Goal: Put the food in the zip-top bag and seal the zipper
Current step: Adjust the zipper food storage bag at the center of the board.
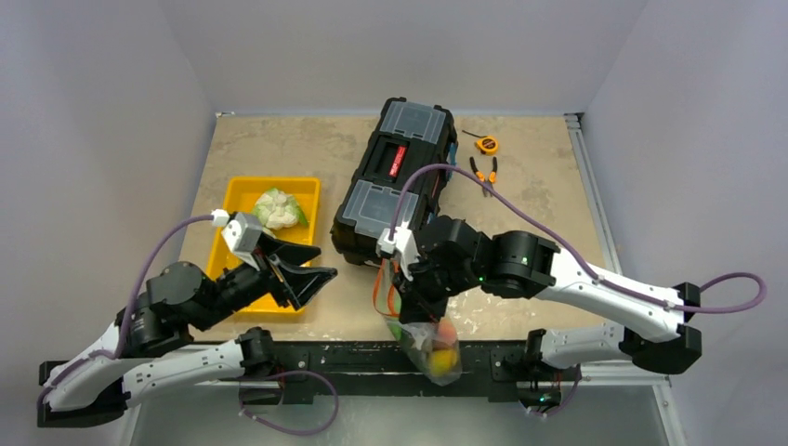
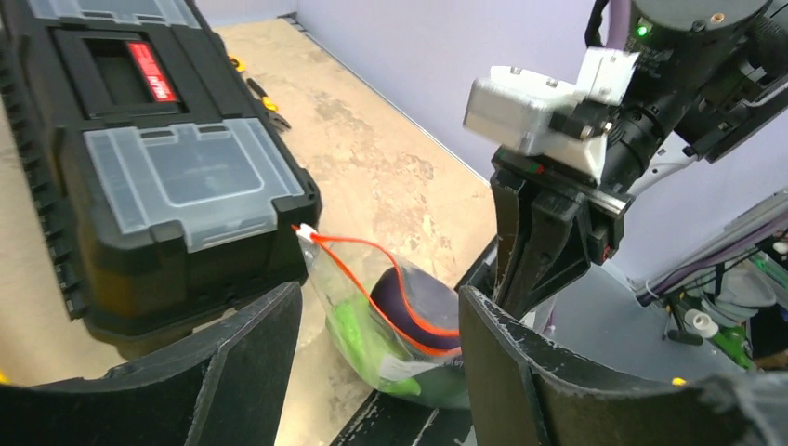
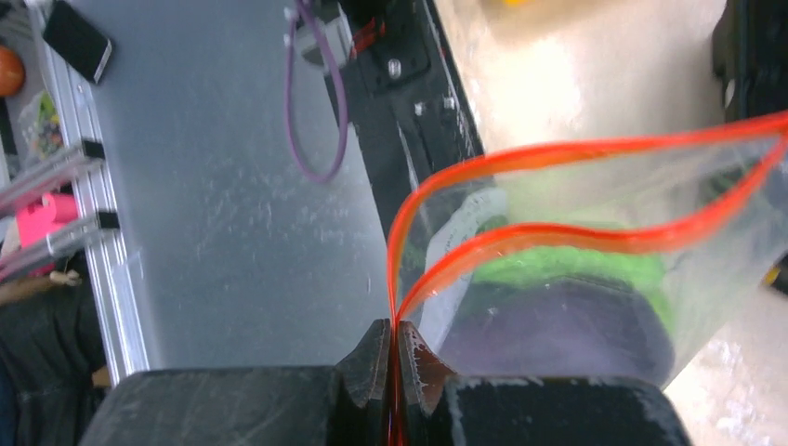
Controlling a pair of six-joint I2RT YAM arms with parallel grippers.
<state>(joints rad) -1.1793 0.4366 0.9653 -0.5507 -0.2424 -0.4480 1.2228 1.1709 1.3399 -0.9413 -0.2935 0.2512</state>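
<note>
Mid-task: right claw [image 3: 395,351] pinched tight on the end of the zipper [image 3: 558,151], zip-top bag [image 1: 433,349] dangling open-mouthed at the near edge of the worktop [image 1: 544,200], left claw [image 1: 325,262] agape and empty; next, probably taking the zipper with the left claw to seal it.

R pincer [image 1: 403,302] grips bag [image 1: 415,342], food [image 1: 443,355] inside.

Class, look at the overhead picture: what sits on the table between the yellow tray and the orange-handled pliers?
The black toolbox lies between the yellow tray and the pliers; the top external view shows it clearly.
</note>
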